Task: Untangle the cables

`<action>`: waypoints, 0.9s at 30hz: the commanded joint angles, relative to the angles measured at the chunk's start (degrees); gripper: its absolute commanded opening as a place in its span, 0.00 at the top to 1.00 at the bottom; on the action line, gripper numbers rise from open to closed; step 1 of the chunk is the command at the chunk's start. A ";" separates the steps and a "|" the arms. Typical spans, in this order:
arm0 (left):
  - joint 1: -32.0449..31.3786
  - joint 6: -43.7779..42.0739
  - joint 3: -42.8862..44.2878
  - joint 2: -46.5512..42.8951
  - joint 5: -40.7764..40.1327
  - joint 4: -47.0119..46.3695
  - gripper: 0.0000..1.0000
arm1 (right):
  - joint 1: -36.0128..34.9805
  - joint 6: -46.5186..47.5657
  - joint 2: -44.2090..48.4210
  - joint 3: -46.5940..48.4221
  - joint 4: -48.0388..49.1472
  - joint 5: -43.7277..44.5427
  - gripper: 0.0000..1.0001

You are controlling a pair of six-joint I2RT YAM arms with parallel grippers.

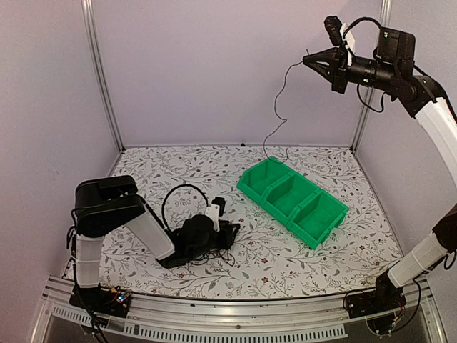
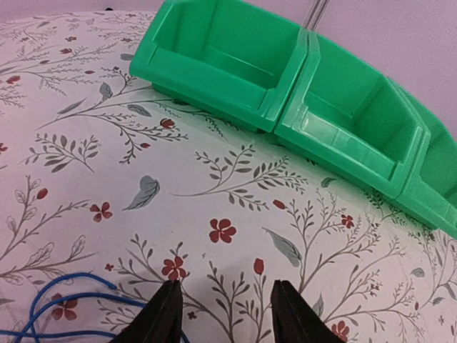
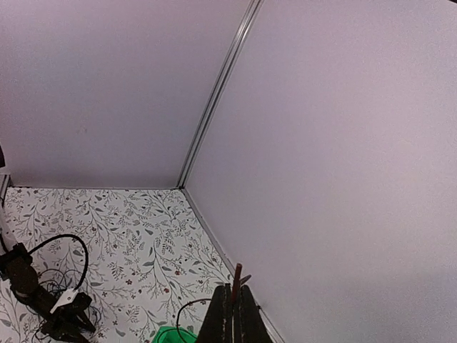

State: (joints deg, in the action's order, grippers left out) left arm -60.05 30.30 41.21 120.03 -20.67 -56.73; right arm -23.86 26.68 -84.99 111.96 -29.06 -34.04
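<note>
My right gripper (image 1: 308, 60) is raised high near the back right post, shut on the end of a thin dark cable (image 1: 280, 100). The cable hangs down in a wavy line to the green bin (image 1: 260, 196). In the right wrist view the shut fingers (image 3: 233, 307) pinch a reddish-brown cable tip (image 3: 235, 275). My left gripper (image 1: 227, 230) lies low on the table, open and empty, over a tangle of thin black cables (image 1: 207, 251). In the left wrist view its gripper (image 2: 225, 307) is over bare cloth, with a thin blue cable (image 2: 64, 300) at its left.
The green bin has three compartments and lies diagonally at centre right; it fills the top of the left wrist view (image 2: 235, 64). The floral tablecloth (image 1: 321, 271) is walled by pale panels, with metal posts (image 1: 100, 71) at the back corners.
</note>
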 commanded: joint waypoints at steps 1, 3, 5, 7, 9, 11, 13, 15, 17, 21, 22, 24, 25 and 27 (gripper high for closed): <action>-1.16 -1.21 -2.47 -1.32 1.54 -4.26 0.53 | 1.21 -0.88 0.23 -5.33 3.84 3.78 1.00; -1.90 -1.71 -2.62 -3.22 1.21 -3.71 0.50 | 1.86 -1.29 -0.10 -6.83 4.91 4.08 1.00; -2.95 -3.08 -2.71 -5.33 0.92 -2.90 0.47 | 2.27 -1.93 -0.76 -7.89 5.68 4.08 1.00; -4.79 -5.17 -2.43 -7.85 -0.96 -1.37 0.46 | 2.39 -2.27 -1.40 -8.74 6.53 3.99 1.00; -6.27 -6.91 -1.65 -10.06 -3.59 1.68 0.45 | 2.39 -2.56 -2.19 -9.70 7.60 3.98 1.00; -7.44 -7.57 -0.48 -12.13 -5.34 5.23 0.44 | 2.44 -2.93 -3.19 -10.55 8.80 4.14 1.00; -8.55 -8.30 0.27 -13.99 -6.53 7.73 0.44 | 2.49 -3.24 -4.31 -11.00 9.46 4.16 1.00; -9.78 -8.80 0.89 -15.49 -8.20 9.53 0.44 | 2.58 -3.37 -5.83 -11.47 10.10 4.16 1.00; -10.90 -9.38 1.33 -16.67 -9.65 11.11 0.44 | 2.98 -3.45 -7.41 -11.88 10.63 4.16 1.00; -13.05 -9.95 1.75 -18.65 -12.20 13.16 0.43 | 4.33 -3.41 -11.64 -12.53 11.91 4.51 1.00; -13.52 -10.06 1.76 -19.07 -12.70 13.42 0.43 | 4.84 -3.39 -13.29 -12.54 12.25 4.61 1.00; -14.50 -10.24 1.76 -19.89 -13.49 13.84 0.43 | 5.79 -3.62 -15.88 -12.48 12.70 4.29 1.00; -15.11 -10.41 1.78 -20.24 -14.06 14.03 0.43 | 6.06 -3.51 -17.95 -12.48 12.63 4.55 1.00; -15.86 -10.72 1.81 -20.88 -14.97 14.61 0.43 | 6.53 -2.78 -20.71 -12.76 12.62 5.60 1.00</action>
State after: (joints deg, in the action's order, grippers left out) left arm -73.67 21.06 41.95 101.69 -32.16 -44.53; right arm -18.63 23.88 -100.73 100.40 -17.78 -30.22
